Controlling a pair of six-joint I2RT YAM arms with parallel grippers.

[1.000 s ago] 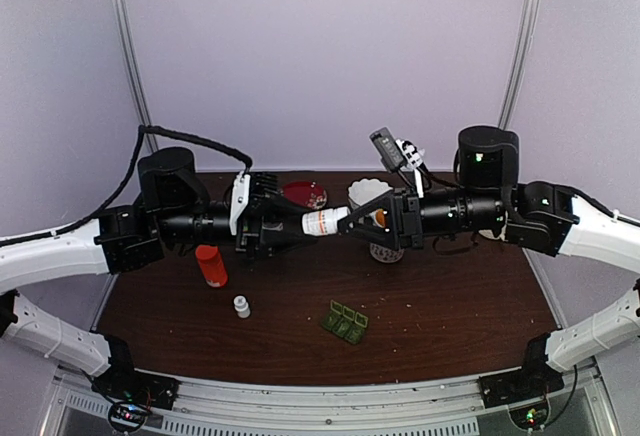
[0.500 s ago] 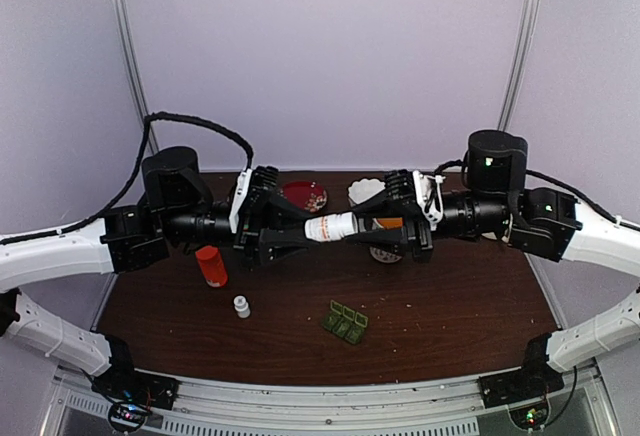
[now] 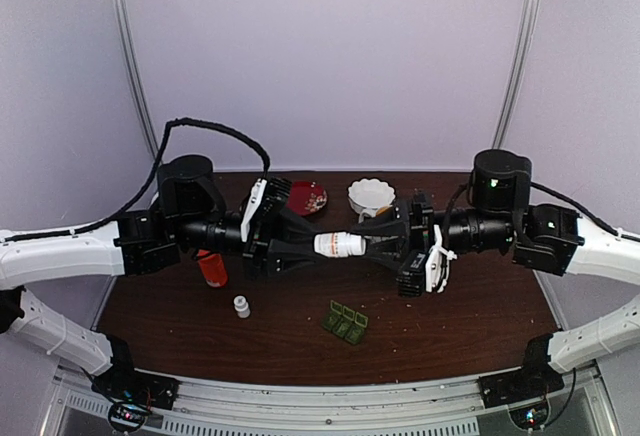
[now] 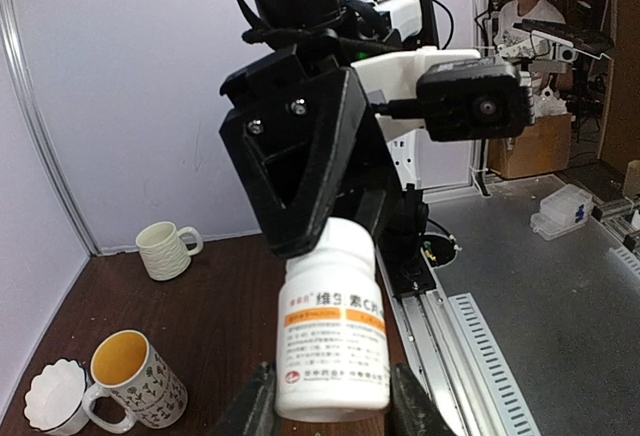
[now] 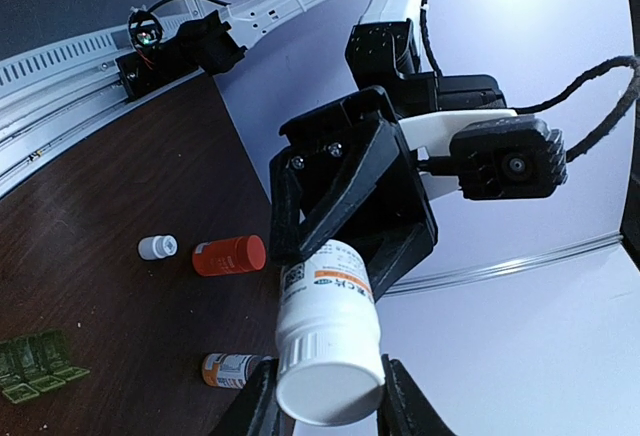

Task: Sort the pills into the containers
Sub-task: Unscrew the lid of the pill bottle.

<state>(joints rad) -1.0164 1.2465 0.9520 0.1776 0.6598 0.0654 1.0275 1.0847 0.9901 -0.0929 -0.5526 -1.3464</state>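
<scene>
Your left end effector is clamped on the base end of a white bottle. Your right end effector is clamped on its cap end, so the two hold it level in the air above the worktop. The dark-green pill box lies on the worktop, below the bottle and nearer the arm bases, touched by neither end effector.

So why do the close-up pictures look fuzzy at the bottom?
Left wrist view: the left fingers sit right at the lens, so they blur, while the label on the white bottle stays sharp. Right wrist view: the right fingers are equally soft, the frame is tilted, the cap brightly lit. Top external view: even light, faint shadows, white things in strong contrast against the dark table.
</scene>
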